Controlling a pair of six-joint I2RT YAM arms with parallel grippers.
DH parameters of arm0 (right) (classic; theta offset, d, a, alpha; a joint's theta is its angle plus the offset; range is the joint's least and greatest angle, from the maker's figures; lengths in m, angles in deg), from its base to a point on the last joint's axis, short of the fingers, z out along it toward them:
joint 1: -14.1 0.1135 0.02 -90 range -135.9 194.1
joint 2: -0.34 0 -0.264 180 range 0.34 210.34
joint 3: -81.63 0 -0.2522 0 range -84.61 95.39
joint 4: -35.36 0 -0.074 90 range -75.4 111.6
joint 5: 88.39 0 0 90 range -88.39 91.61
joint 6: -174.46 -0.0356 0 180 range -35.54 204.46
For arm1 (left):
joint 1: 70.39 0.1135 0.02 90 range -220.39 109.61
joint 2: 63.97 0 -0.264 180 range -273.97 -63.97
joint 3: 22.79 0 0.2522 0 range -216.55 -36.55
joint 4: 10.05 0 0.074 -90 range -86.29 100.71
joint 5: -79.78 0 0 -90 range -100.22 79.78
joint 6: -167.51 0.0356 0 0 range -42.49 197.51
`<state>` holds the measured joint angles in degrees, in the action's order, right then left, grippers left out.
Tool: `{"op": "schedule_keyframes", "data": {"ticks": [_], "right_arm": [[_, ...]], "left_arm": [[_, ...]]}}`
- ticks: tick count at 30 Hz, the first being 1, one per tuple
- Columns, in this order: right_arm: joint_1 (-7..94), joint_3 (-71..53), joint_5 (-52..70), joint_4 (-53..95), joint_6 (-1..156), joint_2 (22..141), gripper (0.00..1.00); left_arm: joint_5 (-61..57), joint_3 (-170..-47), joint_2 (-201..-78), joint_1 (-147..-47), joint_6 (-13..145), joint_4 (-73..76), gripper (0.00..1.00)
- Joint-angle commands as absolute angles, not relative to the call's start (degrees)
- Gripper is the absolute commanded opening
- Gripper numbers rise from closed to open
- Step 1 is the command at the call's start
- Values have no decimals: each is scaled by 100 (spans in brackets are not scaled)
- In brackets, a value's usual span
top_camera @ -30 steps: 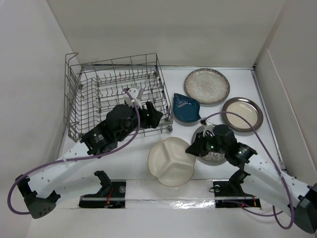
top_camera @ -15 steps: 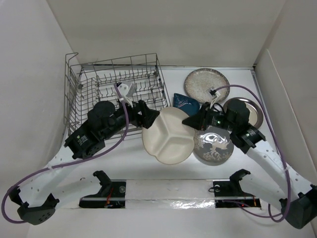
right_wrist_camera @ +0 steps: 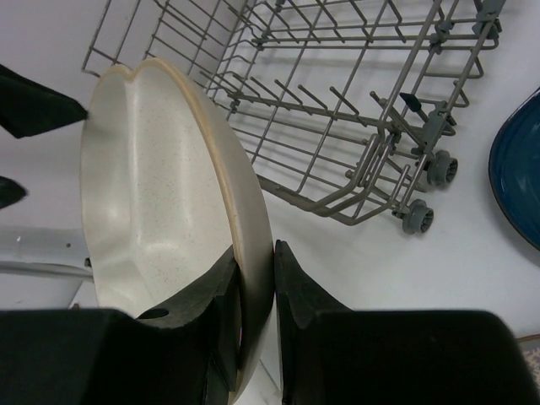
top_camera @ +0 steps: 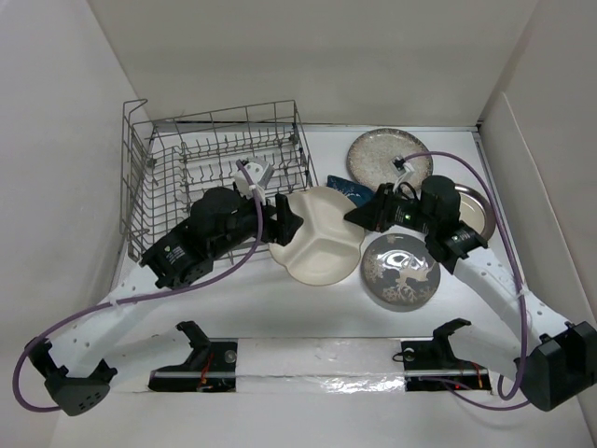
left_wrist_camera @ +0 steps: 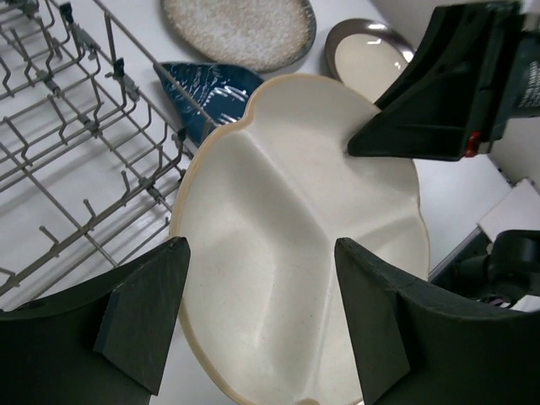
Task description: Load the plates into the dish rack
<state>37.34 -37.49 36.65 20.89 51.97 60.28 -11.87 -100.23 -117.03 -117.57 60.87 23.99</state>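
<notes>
Gripping the cream three-section plate [top_camera: 322, 247] by its rim, my right pincer [top_camera: 359, 217] holds it just off the dish rack [top_camera: 149, 187]'s right front corner, between my two arms. My left pincer [top_camera: 284, 224] stands wide apart at the plate's opposite edge. Its two fingers flank that near edge, and I cannot tell whether either one touches it.

The overhead camera shows the plate's divided face turned mostly upward and its outline nearly round, so no long axis stands out. It does not show the grip itself. My right wrist camera does: my two fingers are pinched close together with the tan rim wedged between them. There the plate stands steeply on edge, its rim running from my fingers up and away toward the rack, its hollow face to the left. My left wrist camera looks straight into that face and shows the three sections meeting in a Y. It also shows one black right finger lying over the far lobe.

Behind the plate, the dark blue teardrop dish [left_wrist_camera: 207, 84] lies just beside the rack's wire wall. The speckled grey-beige plate [left_wrist_camera: 236, 25] and silver-rimmed cream plate [left_wrist_camera: 371, 59] lie beyond it. The grey plate with white deer design [top_camera: 399, 269] lies flat on the table [top_camera: 280, 303] under my right arm. Only wire tines show inside the rack.
</notes>
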Motion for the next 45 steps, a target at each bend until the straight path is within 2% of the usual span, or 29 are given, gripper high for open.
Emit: {"op": "schedule_keyframes", "data": {"ticks": [1,12,17,18,20,23,24,30,31,34,35,41,45], "right_arm": [[3669,-3108,4247,3689,4571,5896,0],[3370,-3231,4502,3970,4421,5914,0],[3370,-3319,4643,4269,4210,5958,0],[3370,-3319,4660,4348,4184,6001,0],[3370,-3398,4731,4479,4053,6054,0],[3370,-3521,4792,4761,3894,6203,0],[3370,-3547,4801,4857,3859,6247,0],[3370,-3627,4705,4806,3920,6502,0],[3370,-3609,4635,4762,3946,6529,2],[3431,-3522,4608,4683,4017,6652,16],[3501,-3486,4538,4682,4034,6678,26],[3554,-3240,4380,4586,4087,6854,60],[3554,-3161,4292,4471,4175,6766,67]], "left_arm": [[-1470,-9939,-11706,-11654,6178,2366,68],[-1874,-9913,-11935,-11451,6318,2472,65],[-1189,-9729,-12040,-11451,6406,2191,57],[-1163,-9702,-12066,-11451,6398,2156,45],[-1049,-9623,-12136,-11451,6389,1998,38],[-776,-9579,-12154,-11451,6380,1796,13],[-741,-9562,-12145,-11451,6371,1734,0],[-784,-9658,-11961,-11390,6406,1488,0],[-837,-9684,-11909,-11337,6389,1453,0],[-1256,-9816,-11777,-11284,6363,1348,0],[-1346,-9869,-11759,-11284,6345,1329,0],[-2190,-10492,-11855,-11284,6301,1285,0],[-2507,-10879,-11969,-11284,6362,1329,0]]}}
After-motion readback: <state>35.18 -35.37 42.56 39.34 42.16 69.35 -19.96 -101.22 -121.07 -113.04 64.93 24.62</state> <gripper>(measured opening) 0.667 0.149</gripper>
